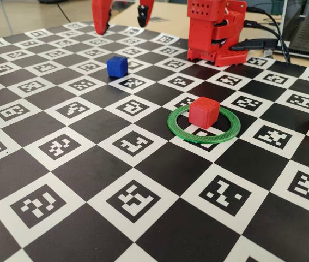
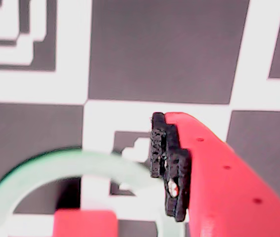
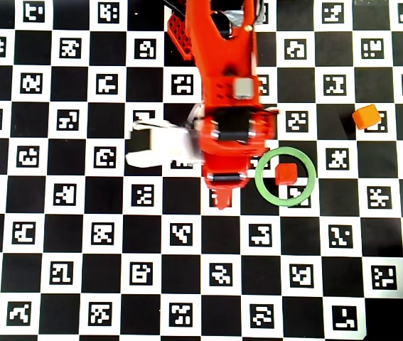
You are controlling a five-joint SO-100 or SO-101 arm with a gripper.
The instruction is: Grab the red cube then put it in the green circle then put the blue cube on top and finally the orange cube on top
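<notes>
Overhead view: red cube (image 3: pixel 286 173) in green circle (image 3: pixel 261 186), beside end effector (image 3: pixel 222 201).

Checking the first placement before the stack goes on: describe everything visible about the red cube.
The red cube is a small matte red block, plastic by its look, with rounded edges. It sits flat on the checkered marker board, inside the green circle; in the overhead view it lies roughly at the middle of the ring, without clearly touching it. Nothing rests on it and nothing grips it: the gripper hangs apart from it, fingers spread. In the wrist view only its top edge shows.
</notes>
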